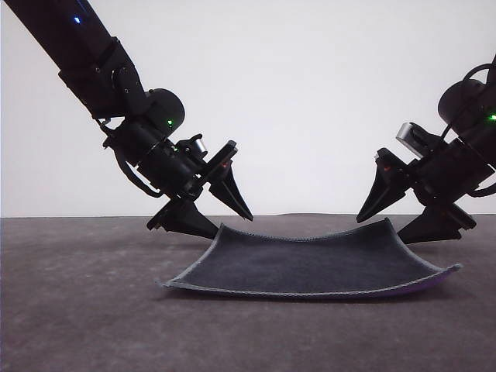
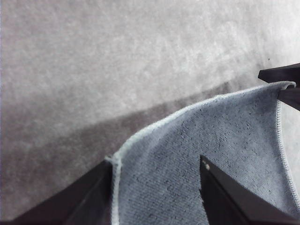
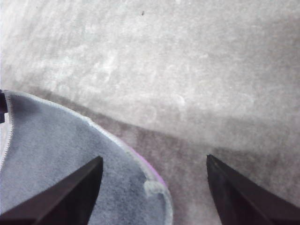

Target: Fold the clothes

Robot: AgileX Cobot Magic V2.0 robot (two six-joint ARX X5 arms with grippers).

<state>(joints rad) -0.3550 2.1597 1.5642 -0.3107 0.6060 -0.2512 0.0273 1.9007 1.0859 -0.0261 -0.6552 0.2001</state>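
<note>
Cloth (image 1: 310, 260) looks light, limp; my left gripper (image 1: 225, 209) and right gripper (image 1: 395, 213) gape empty, seemingly straddling its far corners.

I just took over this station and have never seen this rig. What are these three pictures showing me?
Two black robot arms work over a grey table. The front view faces them; the other two come from cameras on each wrist. A small square soft cloth, dark grey on top with purple underneath, lies there with its far corners curled up. The left gripper and the right gripper are both open, each straddling a raised far corner. Nothing is gripped yet.
</note>
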